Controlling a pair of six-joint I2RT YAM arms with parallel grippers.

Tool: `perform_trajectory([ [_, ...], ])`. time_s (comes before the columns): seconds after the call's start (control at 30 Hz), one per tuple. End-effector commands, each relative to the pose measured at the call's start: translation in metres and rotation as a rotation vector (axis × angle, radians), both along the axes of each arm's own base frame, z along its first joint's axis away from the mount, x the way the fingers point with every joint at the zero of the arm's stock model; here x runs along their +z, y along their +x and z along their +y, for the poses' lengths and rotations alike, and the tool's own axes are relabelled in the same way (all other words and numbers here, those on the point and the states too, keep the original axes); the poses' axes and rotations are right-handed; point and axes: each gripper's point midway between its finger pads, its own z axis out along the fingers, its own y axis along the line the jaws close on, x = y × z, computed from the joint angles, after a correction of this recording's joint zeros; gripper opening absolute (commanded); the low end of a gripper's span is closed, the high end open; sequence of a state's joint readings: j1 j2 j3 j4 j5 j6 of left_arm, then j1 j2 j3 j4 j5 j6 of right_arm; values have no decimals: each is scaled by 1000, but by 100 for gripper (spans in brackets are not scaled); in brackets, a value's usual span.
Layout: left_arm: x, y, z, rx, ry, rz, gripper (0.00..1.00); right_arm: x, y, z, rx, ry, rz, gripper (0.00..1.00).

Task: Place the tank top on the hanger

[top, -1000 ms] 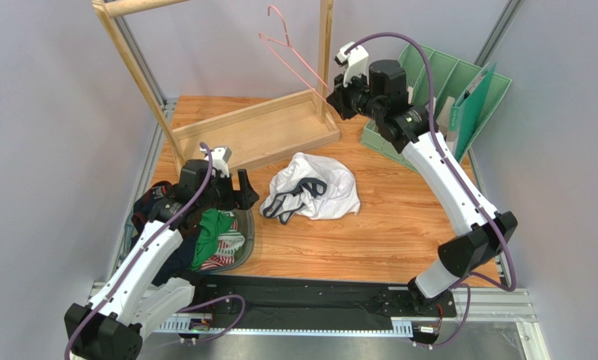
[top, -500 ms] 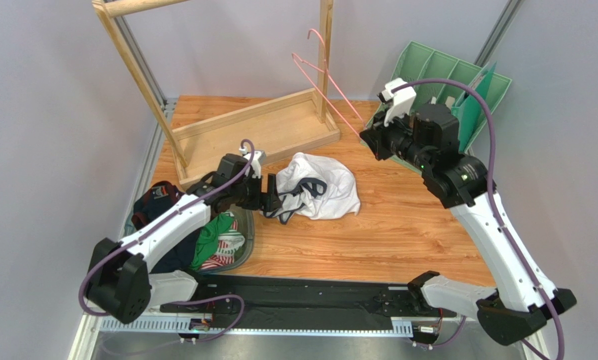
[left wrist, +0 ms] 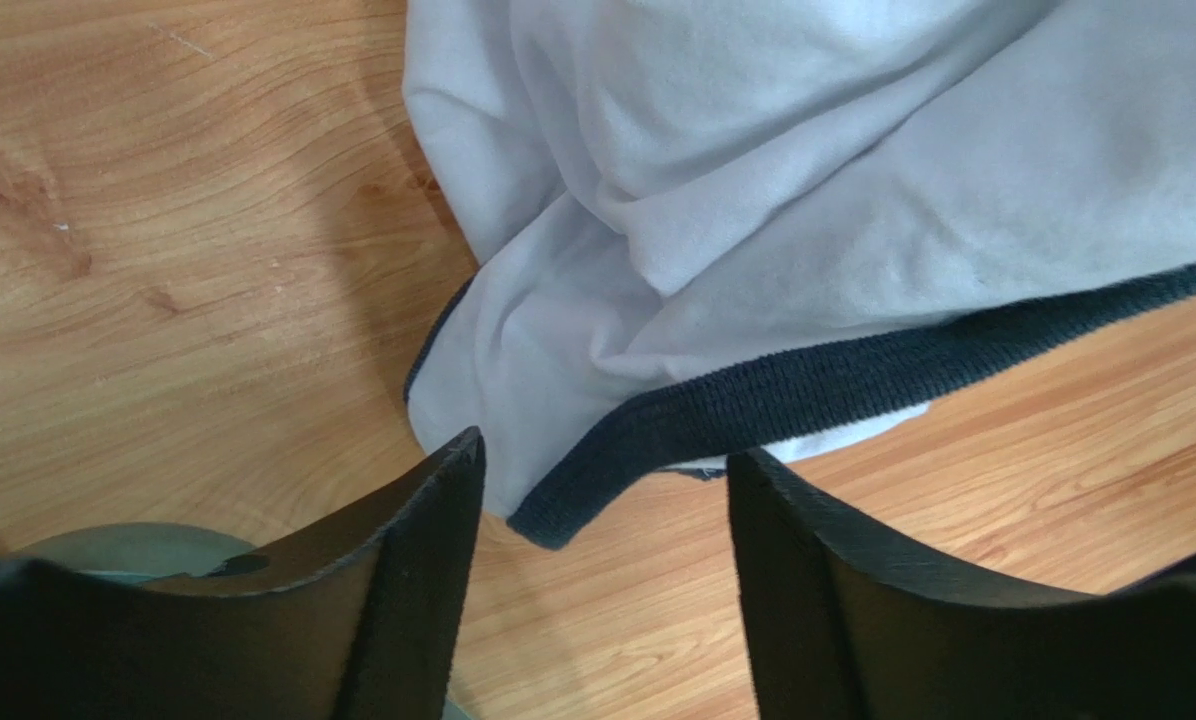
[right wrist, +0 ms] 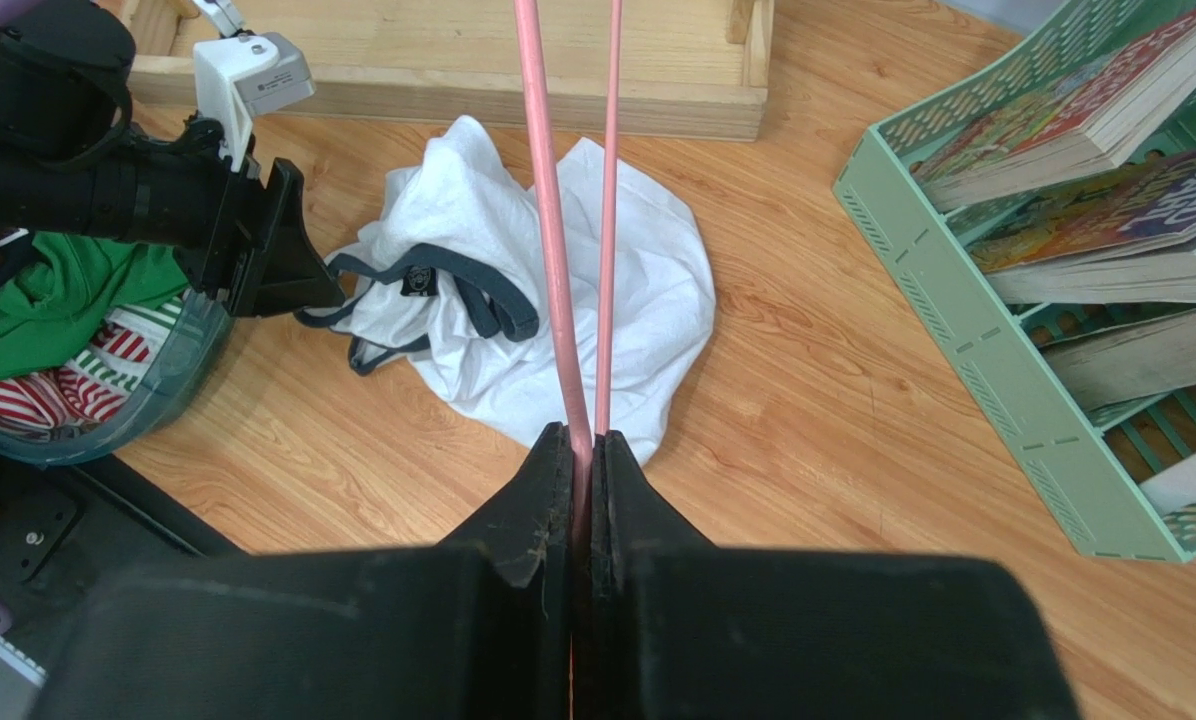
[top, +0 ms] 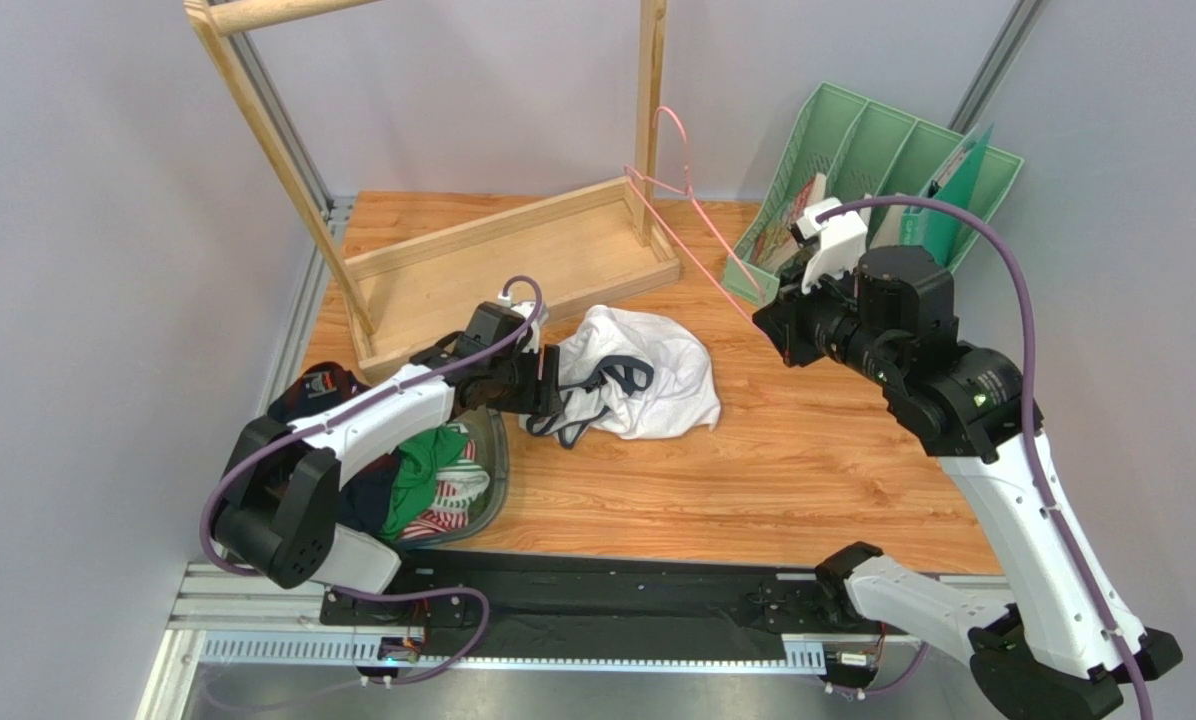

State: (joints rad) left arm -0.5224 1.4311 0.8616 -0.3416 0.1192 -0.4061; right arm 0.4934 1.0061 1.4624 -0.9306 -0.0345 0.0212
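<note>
The white tank top (top: 652, 378) lies crumpled mid-table, its navy trim (left wrist: 800, 393) curling at the left edge. My left gripper (top: 547, 390) is low at that edge and open. In the left wrist view the end of the trim lies on the wood between the fingertips, with a gap on each side of it (left wrist: 604, 468). My right gripper (top: 771, 318) hangs right of the shirt, shut on one corner of the pink wire hanger (top: 690, 240). The hanger slants up and back to its hook. In the right wrist view the hanger wires (right wrist: 556, 270) run from the shut jaws (right wrist: 586, 444) over the tank top (right wrist: 657, 285).
A wooden rack frame with a tray base (top: 517, 258) stands at the back left. A green file tray with books (top: 875, 150) stands at the back right. A grey basket (top: 493, 465) holding a green garment (top: 427, 462) sits by the left arm.
The left gripper has moved right from the basket to the tank top's edge, and its jaws have narrowed. The right arm has carried the hanger to the right and toward the front.
</note>
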Motion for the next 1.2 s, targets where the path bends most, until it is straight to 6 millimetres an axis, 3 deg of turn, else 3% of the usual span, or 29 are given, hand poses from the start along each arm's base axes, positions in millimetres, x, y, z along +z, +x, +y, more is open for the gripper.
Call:
perform_trajectory([
  [0.0,-8,6,-1,20,-3,-11,62,28,-14,-9,2,3,-50,0],
  [0.07,-12,4,-4,14,-18,1,52,31,-16,-10,4,6,-50,0],
  [0.23,-27,2,-2,12,1,24,42,34,-21,-10,16,6,-42,0],
  [0.3,-28,3,-2,7,6,25,5,38,-25,-8,37,11,-32,0],
  [0.33,-27,4,-2,8,8,21,0,40,-26,-7,57,-4,-44,0],
  [0.5,5,17,2,25,24,-45,0,54,-38,0,131,18,-60,0],
  [0.7,57,32,12,46,-10,-126,0,49,-43,4,161,27,-43,0],
  [1.17,119,58,43,52,-43,-184,0,24,-85,28,364,97,110,0],
])
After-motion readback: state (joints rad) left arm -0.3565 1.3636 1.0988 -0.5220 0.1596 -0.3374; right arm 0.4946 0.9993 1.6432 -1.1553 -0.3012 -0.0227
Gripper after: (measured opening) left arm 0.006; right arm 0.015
